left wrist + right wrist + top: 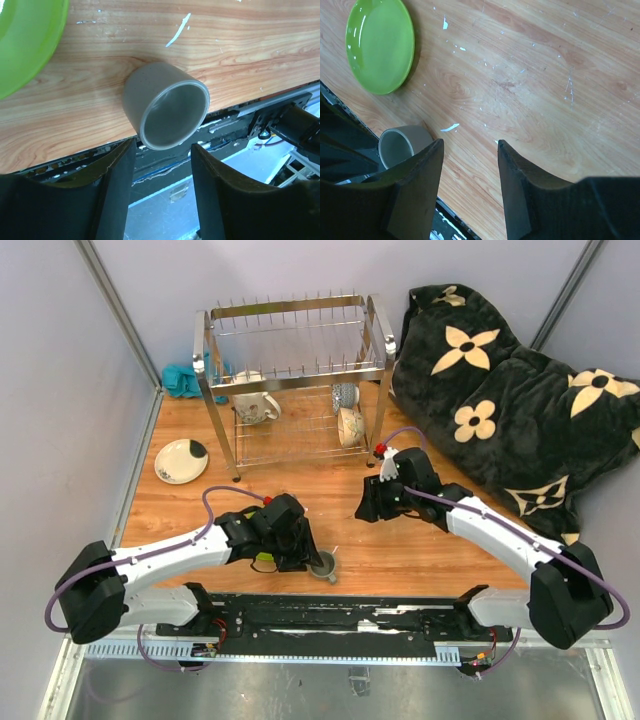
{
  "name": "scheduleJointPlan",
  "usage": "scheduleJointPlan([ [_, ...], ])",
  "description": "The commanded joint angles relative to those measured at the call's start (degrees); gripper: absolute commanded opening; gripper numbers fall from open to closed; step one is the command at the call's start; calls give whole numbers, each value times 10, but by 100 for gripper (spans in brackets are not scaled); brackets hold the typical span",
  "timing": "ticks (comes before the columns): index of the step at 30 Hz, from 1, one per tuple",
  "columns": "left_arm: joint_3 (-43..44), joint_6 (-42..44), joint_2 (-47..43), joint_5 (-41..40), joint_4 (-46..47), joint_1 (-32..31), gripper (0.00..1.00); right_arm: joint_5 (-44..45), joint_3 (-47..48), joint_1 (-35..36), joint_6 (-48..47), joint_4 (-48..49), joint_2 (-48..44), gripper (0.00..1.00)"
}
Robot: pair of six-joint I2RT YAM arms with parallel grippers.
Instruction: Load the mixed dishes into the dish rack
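Left arm: reaches from its base at the near-left across toward table centre, forearm low and nearly level, wrist tipped down over the near edge. Left gripper is released; its fingers stand apart with nothing clasped. The small grey mug sits just beyond the fingertips at the near table edge, mouth showing in every view, apparently upright. Whether the tips touch it I cannot tell.

Right arm: stretched from the near-right base inward and toward the far side, elbow low, wrist bent down over bare wood. Right gripper is also released, jaws apart, empty.

Lime-green plate: flat on the table just left of the small grey mug, mostly hidden under the left wrist in the top view.

Cream plate with black patch: on the table, left of the dish rack, near its left leg.

Dish rack: far centre. On the lower tier, white mug at left, blue-patterned small bowl and cream-yellow bowl at right.

Black flowered blanket at far right; teal cloth at far left.
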Motion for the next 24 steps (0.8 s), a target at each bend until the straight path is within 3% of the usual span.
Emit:
scheduleJointPlan([
  [1, -6, -11, 3, -30, 4, -6, 52, -13, -6, -8, 3, -14, -18, 49],
  [16, -8, 19, 57, -54, 26, -7, 45, -34, -12, -18, 0, -19, -32, 49],
  [24, 0, 27, 91, -56, 50, -7, 36, -56, -23, -24, 5, -26, -46, 50],
])
